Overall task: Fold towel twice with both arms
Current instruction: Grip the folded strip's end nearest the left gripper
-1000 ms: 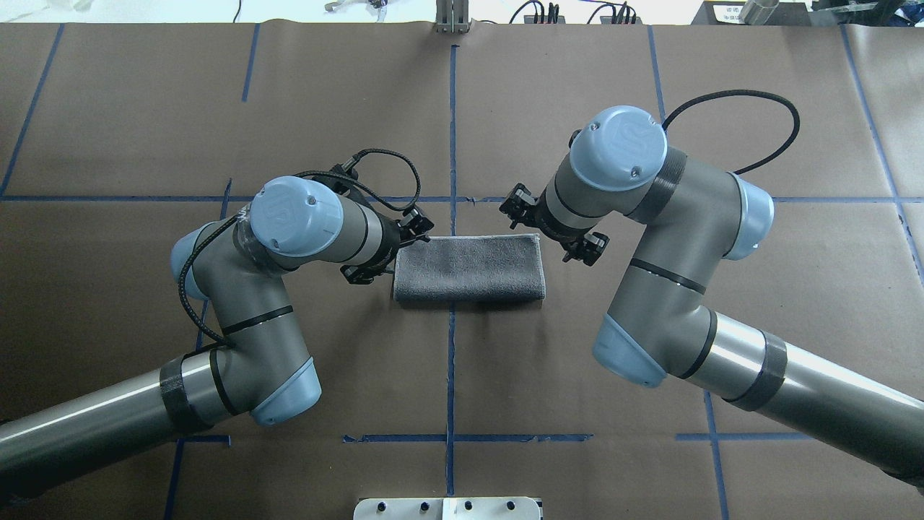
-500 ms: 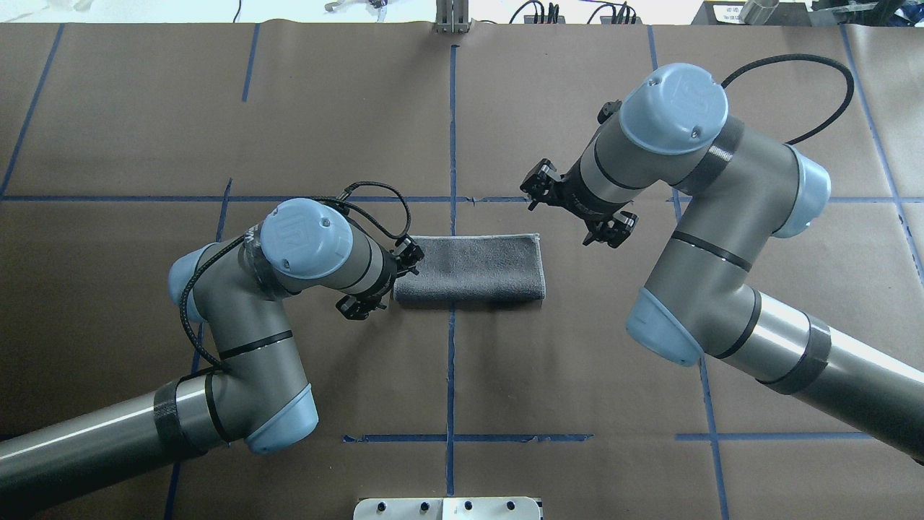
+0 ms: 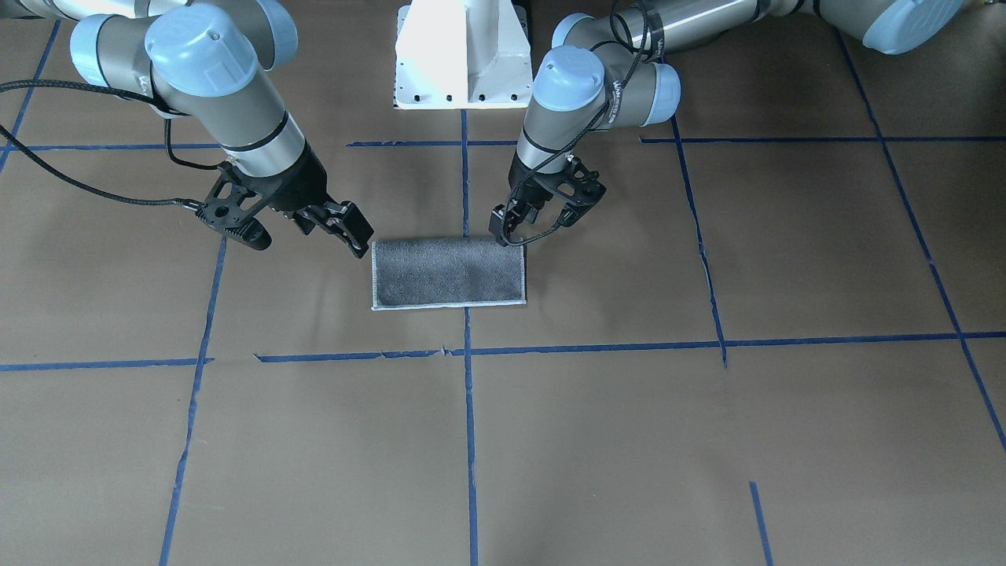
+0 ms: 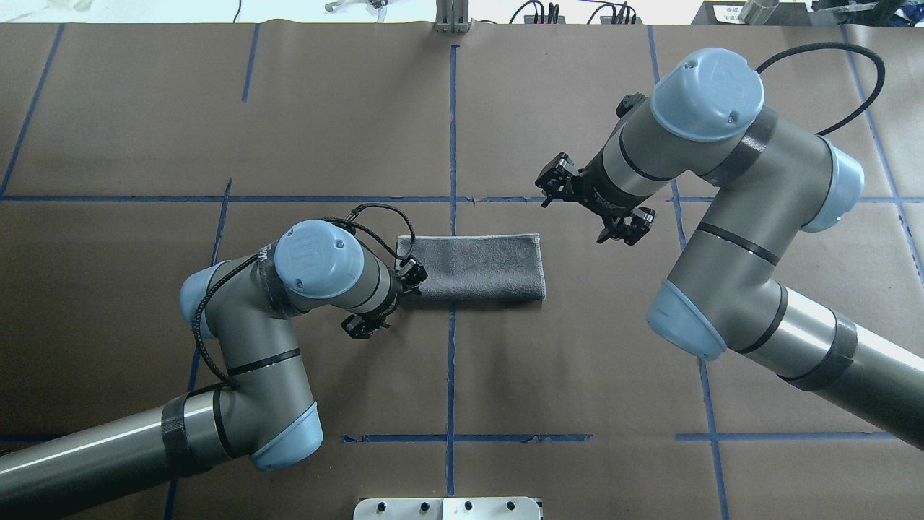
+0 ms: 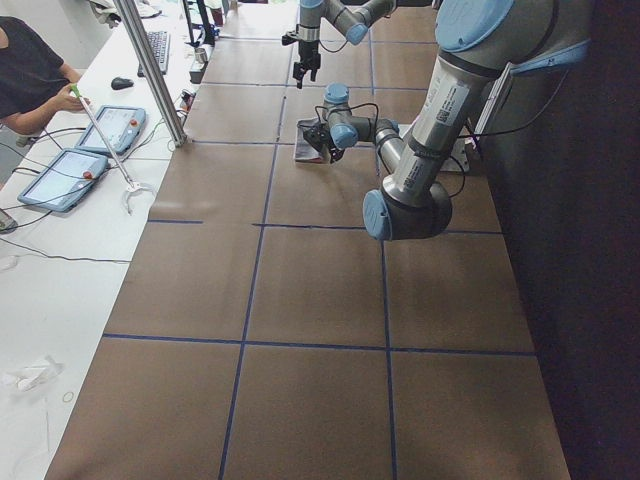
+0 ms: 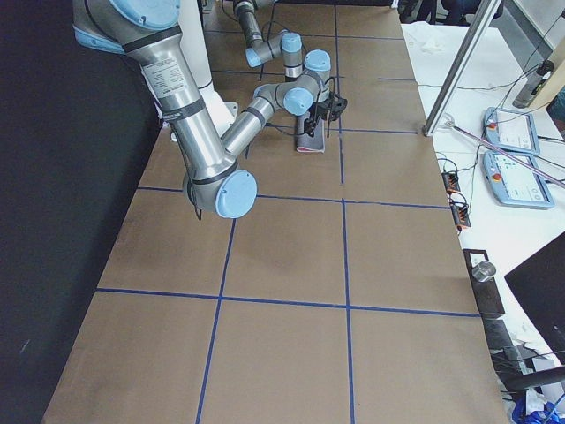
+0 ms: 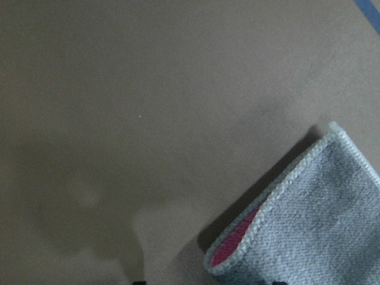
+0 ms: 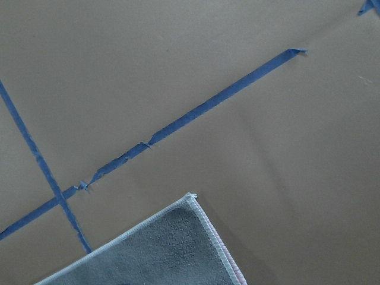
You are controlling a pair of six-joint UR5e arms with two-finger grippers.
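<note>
The towel (image 4: 473, 267) lies flat in the middle of the table, folded into a rectangle with the dark grey face up; it also shows in the front view (image 3: 448, 271). My left gripper (image 4: 385, 300) is open at the towel's left near corner, empty, one finger over the edge. The left wrist view shows that corner (image 7: 320, 225) with pink showing between the layers. My right gripper (image 4: 590, 200) is open and empty, raised beyond the towel's far right corner and apart from it. The right wrist view shows that corner (image 8: 160, 249).
Brown paper with blue tape lines (image 4: 452, 144) covers the table. The white pedestal base (image 3: 464, 55) stands at the robot's side. In the exterior left view an operator (image 5: 30, 80) sits at a side bench with tablets, beside a metal post (image 5: 150, 70).
My left gripper has moved along the towel's left end toward the near edge. My right arm has lifted and pulled back to the right and away from the towel. The towel has not moved.
</note>
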